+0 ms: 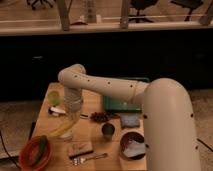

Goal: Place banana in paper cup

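Note:
My gripper points straight down over the left part of the wooden table, at the end of the white arm that reaches in from the right. It is opening at the upper end of the yellow banana, which is tilted down to the left. The banana's middle lies right at the pale paper cup, which stands just below the gripper. I cannot tell whether the banana is inside the cup or across its rim.
An orange bowl sits at the front left corner. A dark cup, a brown bowl, a fork, a dark bar, a grey sponge and a green tray lie to the right. A yellow-green object stands behind.

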{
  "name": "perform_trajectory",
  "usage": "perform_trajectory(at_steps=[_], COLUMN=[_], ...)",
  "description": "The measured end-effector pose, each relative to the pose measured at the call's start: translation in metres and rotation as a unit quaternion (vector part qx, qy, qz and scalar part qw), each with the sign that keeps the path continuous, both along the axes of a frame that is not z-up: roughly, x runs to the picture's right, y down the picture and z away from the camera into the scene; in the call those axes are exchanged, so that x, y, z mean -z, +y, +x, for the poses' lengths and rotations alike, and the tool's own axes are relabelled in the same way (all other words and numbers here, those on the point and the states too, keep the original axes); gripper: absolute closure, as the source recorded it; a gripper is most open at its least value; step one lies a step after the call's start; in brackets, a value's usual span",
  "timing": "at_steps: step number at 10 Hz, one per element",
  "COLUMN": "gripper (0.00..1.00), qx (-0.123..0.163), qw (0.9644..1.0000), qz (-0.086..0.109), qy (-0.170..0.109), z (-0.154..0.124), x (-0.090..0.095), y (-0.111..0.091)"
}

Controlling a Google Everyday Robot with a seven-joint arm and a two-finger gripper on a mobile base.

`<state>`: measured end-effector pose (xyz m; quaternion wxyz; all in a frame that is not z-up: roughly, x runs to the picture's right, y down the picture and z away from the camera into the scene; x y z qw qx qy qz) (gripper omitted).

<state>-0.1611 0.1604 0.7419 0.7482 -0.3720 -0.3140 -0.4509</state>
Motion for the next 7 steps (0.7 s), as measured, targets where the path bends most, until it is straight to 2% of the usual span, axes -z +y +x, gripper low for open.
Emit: perform_trajectory(at_steps=[7], gripper=[0.20], qx=[0.007], qw=[1.0000], qz=[-0.002], qy=[0.002], z=[0.0016], x=[-0.0048], y=[-0.0026])
